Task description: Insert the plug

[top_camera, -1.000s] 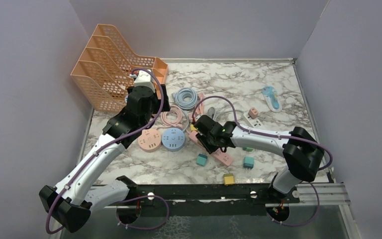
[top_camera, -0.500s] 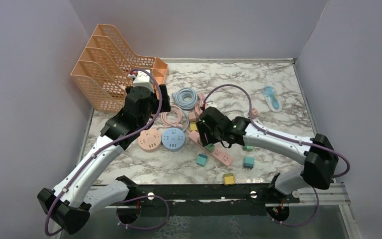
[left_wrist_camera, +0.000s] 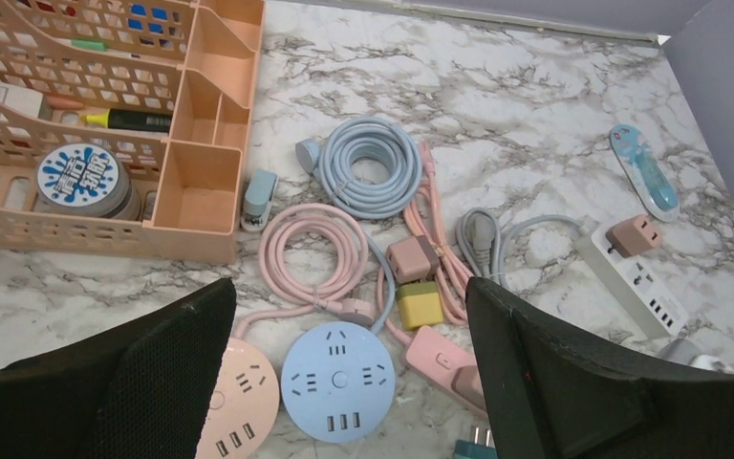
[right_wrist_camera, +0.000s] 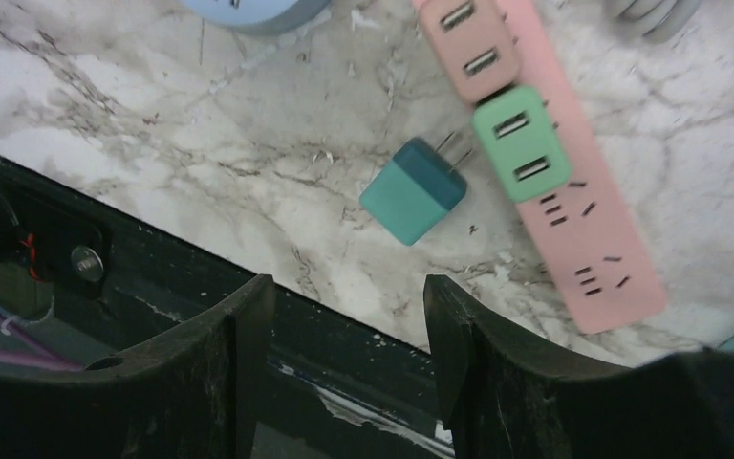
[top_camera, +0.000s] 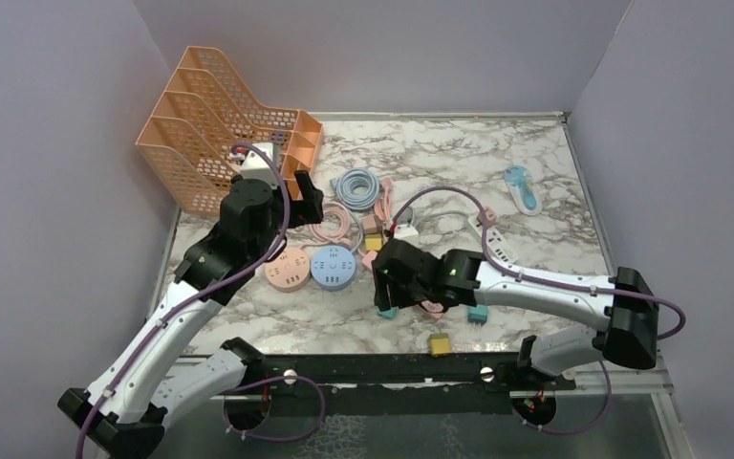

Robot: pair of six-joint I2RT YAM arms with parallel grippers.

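The pink power strip [right_wrist_camera: 573, 220] lies on the marble with a pink adapter [right_wrist_camera: 466, 48] and a green adapter [right_wrist_camera: 523, 143] plugged into it. A loose teal plug [right_wrist_camera: 413, 191] lies just beside it, prongs toward the strip. My right gripper [right_wrist_camera: 349, 296] is open and empty, hovering above the teal plug; in the top view my right gripper [top_camera: 383, 290] covers most of the strip. My left gripper [left_wrist_camera: 349, 316] is open and empty near the organizer's front right corner, and it shows in the top view [top_camera: 298, 198].
An orange file organizer [top_camera: 212, 124] stands at the back left. Coiled blue cable [left_wrist_camera: 368, 167], pink cable [left_wrist_camera: 311, 253], a pink round socket [left_wrist_camera: 244, 411], a white strip [left_wrist_camera: 636, 277] and a yellow adapter [left_wrist_camera: 419, 304] crowd the middle. A second teal plug [top_camera: 478, 313] and a yellow plug [top_camera: 440, 344] lie near the black front rail [top_camera: 392, 368].
My right gripper has drawn back from the pink strip toward the near edge, leaving the green adapter in the strip. My left arm has shifted a little.
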